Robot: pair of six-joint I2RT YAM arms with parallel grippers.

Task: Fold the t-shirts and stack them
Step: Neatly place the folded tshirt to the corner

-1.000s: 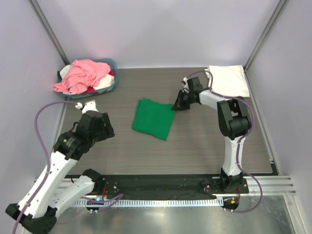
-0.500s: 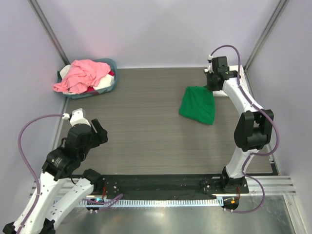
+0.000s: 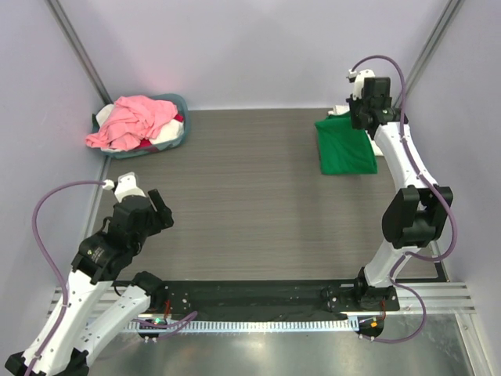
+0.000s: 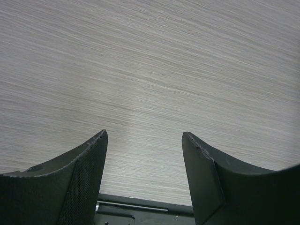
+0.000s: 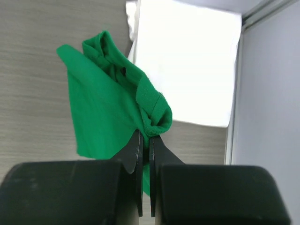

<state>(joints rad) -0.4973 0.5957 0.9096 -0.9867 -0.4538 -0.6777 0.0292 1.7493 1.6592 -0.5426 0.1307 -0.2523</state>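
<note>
Nearest the bases, your left gripper (image 4: pixel 143 136) hovers over the bare wood-grain table (image 3: pixel 235 196) on the near left. Its fingers are spread apart with nothing between them. It plays no part in the present step.

Further out, at the far right, your right gripper (image 5: pixel 145 138) has its fingers clenched tight on a bunched, hemmed edge of the green t-shirt (image 5: pixel 103 112). The garment droops from that single pinch in loose folds. From overhead it sits partly over the near left edge of the folded white t-shirt (image 5: pixel 187 61) in the far right corner. Whether its lower part already rests on the white one cannot be determined.

In my judgement, the cloth is light, limp and without stiffness. It will sag and unfold from any one-point hold, and the folded layers may slide apart. Take it where several layers meet at a folded edge or corner, pinching all layers together. Lay it flat and square on the white t-shirt before you release.

At the far left corner, the round blue-grey basket (image 3: pixel 178 102) holds a crumpled pink t-shirt (image 3: pixel 133 121) with other cloth beneath it. These remain unfolded, so most of the task lies ahead.
</note>
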